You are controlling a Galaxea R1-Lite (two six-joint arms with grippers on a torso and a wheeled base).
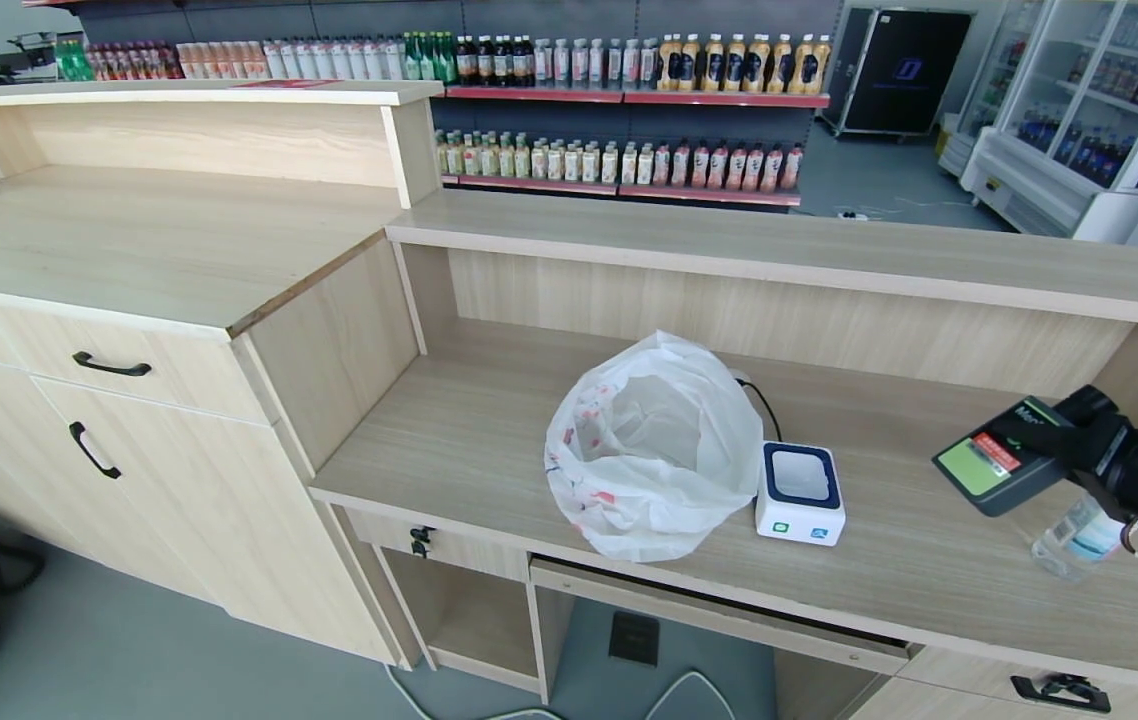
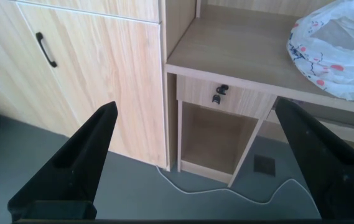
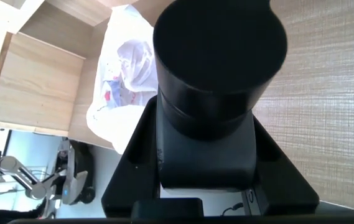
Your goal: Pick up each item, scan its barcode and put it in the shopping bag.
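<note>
My right gripper (image 1: 1079,445) hangs over the right end of the counter, shut on a dark bottle (image 1: 999,457) with a green and red label. In the right wrist view the bottle's black cap (image 3: 219,56) sits between the fingers (image 3: 136,168), above the white shopping bag (image 3: 124,81). The bag (image 1: 651,450) stands open at the middle of the lower counter. A white barcode scanner (image 1: 800,492) with a dark-rimmed window rests against the bag's right side. My left gripper (image 2: 195,106) is open and holds nothing, raised in front of the cabinet, with the bag (image 2: 335,46) off to one side.
A clear water bottle (image 1: 1077,540) stands on the counter (image 1: 489,440) under my right arm. A raised ledge (image 1: 789,250) runs behind the counter and a taller cabinet (image 1: 129,260) with drawer handles stands to the left. Drink shelves and coolers fill the background.
</note>
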